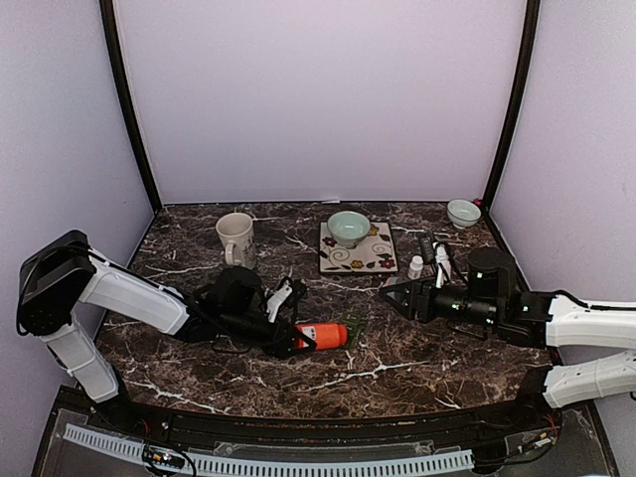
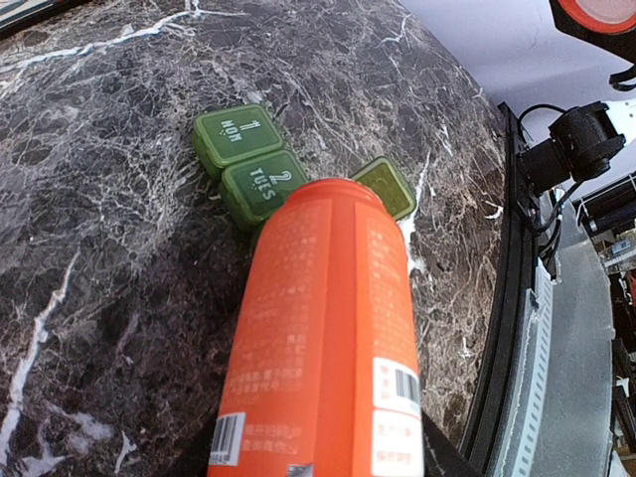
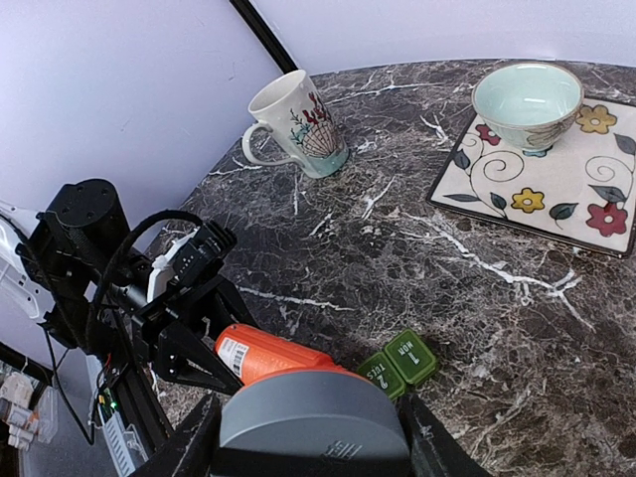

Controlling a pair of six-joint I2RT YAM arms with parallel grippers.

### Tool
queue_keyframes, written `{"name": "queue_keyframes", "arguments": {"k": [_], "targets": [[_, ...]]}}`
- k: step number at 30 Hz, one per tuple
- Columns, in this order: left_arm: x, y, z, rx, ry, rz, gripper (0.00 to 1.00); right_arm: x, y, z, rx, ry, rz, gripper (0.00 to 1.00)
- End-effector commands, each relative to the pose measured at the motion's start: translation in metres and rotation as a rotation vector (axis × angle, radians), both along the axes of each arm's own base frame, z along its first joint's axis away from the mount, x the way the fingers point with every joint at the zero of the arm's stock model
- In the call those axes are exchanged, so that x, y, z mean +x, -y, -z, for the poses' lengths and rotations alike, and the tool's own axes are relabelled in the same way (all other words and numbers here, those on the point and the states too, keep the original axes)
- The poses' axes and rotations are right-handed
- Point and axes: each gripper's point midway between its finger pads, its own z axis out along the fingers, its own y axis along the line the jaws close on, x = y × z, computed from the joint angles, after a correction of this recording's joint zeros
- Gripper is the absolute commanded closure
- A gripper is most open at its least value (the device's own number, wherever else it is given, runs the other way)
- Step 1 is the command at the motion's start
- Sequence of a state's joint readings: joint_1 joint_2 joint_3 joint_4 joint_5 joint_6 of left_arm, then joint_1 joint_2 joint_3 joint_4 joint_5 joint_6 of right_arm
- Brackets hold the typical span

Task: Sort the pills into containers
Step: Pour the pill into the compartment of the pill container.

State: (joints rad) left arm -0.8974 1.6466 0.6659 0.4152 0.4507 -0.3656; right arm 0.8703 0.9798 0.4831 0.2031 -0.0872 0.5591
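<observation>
The small dark green pill-box strip [image 2: 248, 164] lies on the table [image 2: 99, 248] at 3 o'clock of the orange bottle [image 2: 323, 338], which is held on its side in the left jaws. A grey cap [image 3: 313, 422] is clamped in the right jaws. The strip is judged light, stiff and easily skidded, so it would best be pinched across its long sides.

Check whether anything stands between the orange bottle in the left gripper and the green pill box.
Nothing lies on the table between them: the far end of the orange bottle is right at the pill box. But the MON and TUES lids are shut, and the bottle hides most of the third compartment.
</observation>
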Motion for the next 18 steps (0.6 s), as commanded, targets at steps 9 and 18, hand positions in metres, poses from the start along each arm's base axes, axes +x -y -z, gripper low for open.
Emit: {"name": "queue_keyframes", "arguments": {"k": [9, 18], "targets": [[-0.002, 0.008, -0.032, -0.104, 0.061, 0.022, 1.00, 0.002, -0.002, -0.014, 0.046, 0.032, -0.002, 0.60], [-0.012, 0.011, -0.050, -0.188, 0.069, 0.066, 1.00, 0.000, -0.005, -0.016, 0.046, 0.029, -0.025, 0.61]]}}
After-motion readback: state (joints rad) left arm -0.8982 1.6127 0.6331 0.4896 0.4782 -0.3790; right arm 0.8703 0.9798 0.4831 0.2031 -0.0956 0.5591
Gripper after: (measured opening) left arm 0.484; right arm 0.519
